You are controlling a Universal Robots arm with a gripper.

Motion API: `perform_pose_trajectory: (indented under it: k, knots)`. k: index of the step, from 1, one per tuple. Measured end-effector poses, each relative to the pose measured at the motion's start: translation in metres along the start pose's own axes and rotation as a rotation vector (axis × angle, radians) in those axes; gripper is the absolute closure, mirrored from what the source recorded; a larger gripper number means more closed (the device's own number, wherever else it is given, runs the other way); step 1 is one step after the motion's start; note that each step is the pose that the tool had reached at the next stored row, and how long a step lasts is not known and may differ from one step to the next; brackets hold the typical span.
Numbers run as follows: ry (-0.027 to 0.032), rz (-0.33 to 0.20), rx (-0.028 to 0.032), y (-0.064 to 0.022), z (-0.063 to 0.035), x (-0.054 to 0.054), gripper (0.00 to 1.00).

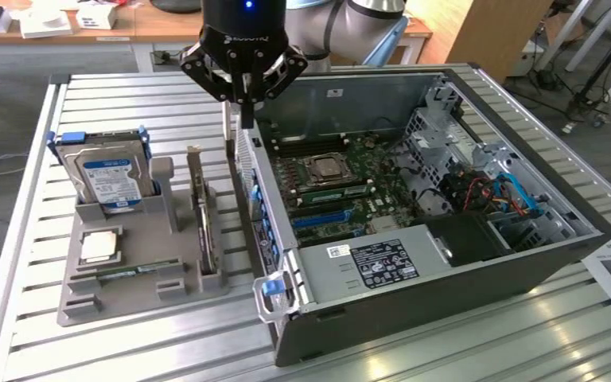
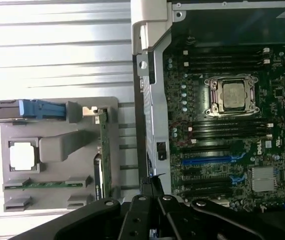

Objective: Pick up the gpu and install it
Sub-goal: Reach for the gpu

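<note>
Farthest from the open computer case [image 1: 444, 302], toward the exterior view's left, a blue-labelled hard drive [image 1: 109, 179] stands upright in a grey holder [image 1: 125, 278] on the slatted tabletop [image 1: 125, 350]. The gpu stands on edge in the holder, on the side nearest the case. The end effector [image 1: 244, 107] is above the case's rear wall, narrow, its fingers closed on nothing. Inside the case lies the motherboard [image 1: 337, 191].
</note>
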State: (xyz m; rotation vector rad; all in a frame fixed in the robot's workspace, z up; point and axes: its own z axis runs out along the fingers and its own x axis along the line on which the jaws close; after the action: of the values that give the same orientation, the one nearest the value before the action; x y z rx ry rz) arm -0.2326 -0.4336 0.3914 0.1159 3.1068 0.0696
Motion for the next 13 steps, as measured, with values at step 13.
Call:
perform_pose_trajectory:
  k: [13]
  knots:
    - [0.0001, 0.0, 0.0001, -0.0333, 0.0075, 0.028, 0.89]
